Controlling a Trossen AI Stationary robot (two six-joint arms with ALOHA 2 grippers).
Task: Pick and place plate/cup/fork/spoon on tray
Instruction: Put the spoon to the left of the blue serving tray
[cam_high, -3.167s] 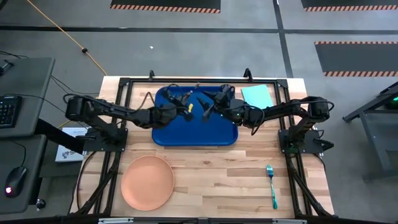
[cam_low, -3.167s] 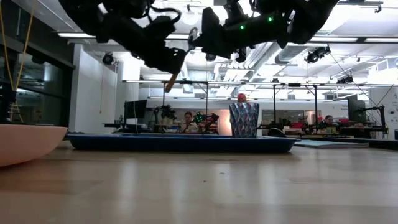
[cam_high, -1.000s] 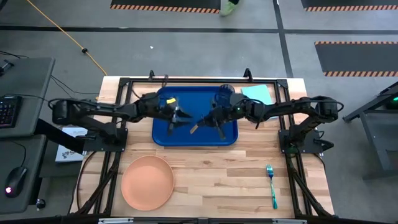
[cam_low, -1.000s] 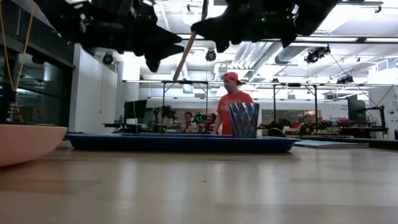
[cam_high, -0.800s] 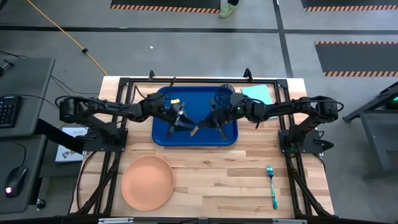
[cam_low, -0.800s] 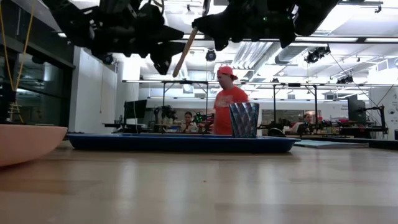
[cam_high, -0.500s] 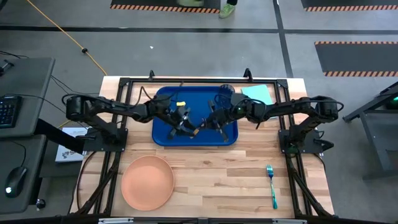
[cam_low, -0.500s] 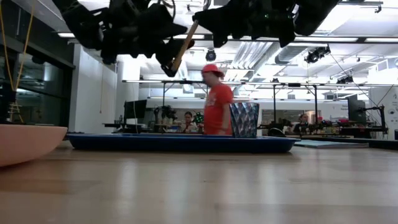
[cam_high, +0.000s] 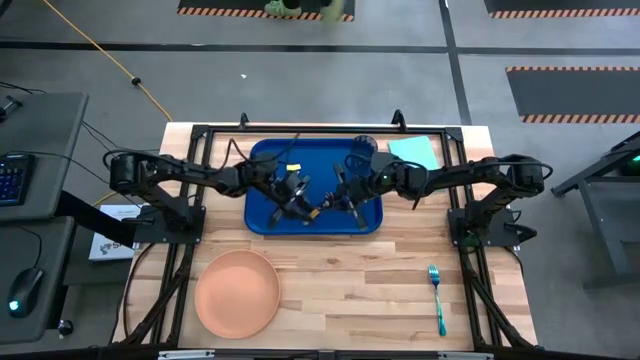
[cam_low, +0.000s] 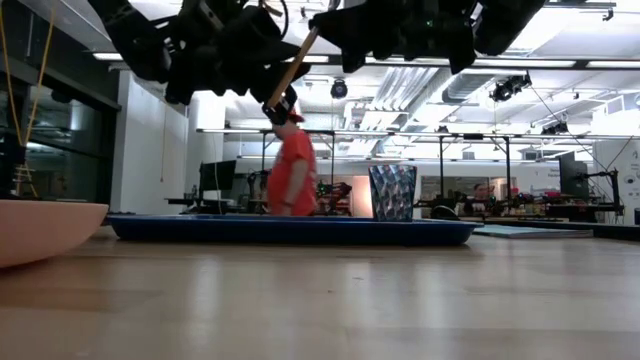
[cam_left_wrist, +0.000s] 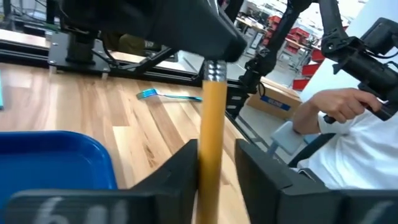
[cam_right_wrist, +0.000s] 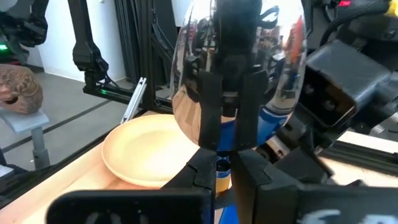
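While the plate (cam_high: 237, 293) waits front-left, the left gripper (cam_high: 298, 203) straddles the spoon (cam_high: 322, 206) handle above the tray (cam_high: 262, 222), part-open w/ a gap showing; right gripper (cam_high: 345, 197) clamps the bowl end, prob. a handover

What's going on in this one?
Both arms meet above the tray with the spoon between them. The right claw is shut on its bowl end, and the left claw sits at its handle. The cup stands on the tray; the plate and the fork lie on the table, not yet on the tray.
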